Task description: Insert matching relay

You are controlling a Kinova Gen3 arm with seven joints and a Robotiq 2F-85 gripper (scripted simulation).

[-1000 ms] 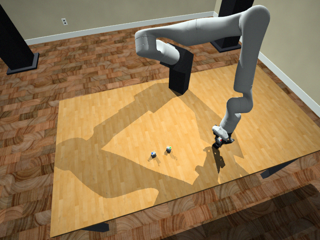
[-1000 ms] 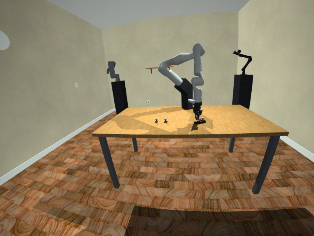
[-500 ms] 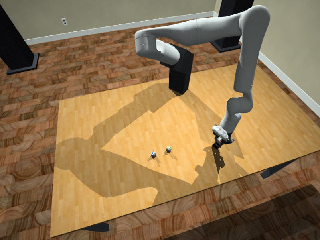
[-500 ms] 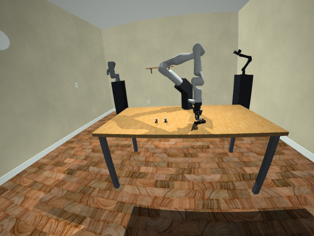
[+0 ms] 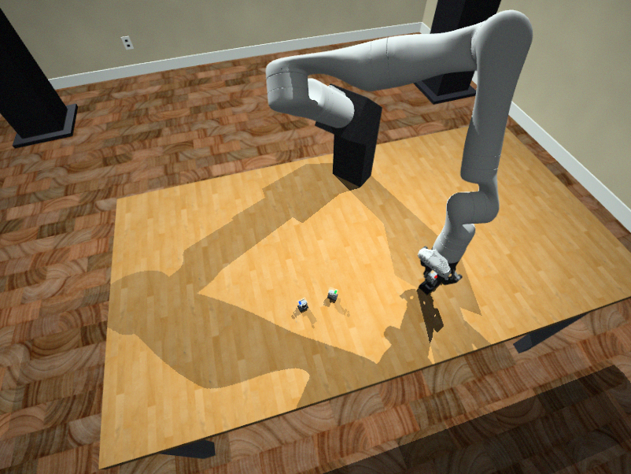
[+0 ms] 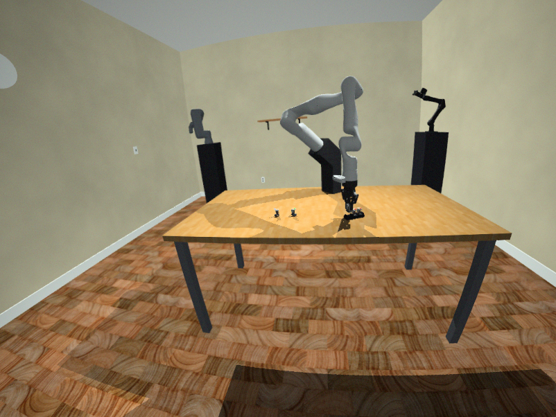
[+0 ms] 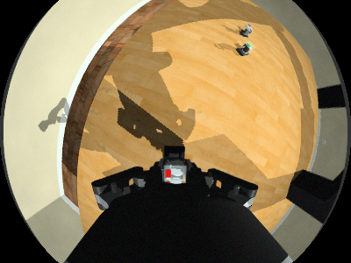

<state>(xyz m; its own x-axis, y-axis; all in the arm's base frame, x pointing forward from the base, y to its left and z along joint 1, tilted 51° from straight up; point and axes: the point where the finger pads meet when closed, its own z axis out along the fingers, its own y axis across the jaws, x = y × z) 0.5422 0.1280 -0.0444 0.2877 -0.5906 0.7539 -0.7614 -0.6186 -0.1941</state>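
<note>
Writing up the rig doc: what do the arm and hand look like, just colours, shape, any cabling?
The arm is smooth light grey, with rounded tubular links and bulbous joints, on a black block pedestal. No outside cables or markings show. The wrist ends in a pale bracket; the hand is black and compact.

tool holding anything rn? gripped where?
Yes: the tool is shut on the red-button relay, fingers on its clear sides, button facing the wrist camera, low over the rack.

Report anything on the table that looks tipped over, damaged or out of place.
Nothing stands out. The blue-button relay and green-button relay stand loose on the table, apart from each other. The tool is shut on a red-button relay directly over the rack. Damage is too small to judge.
</note>
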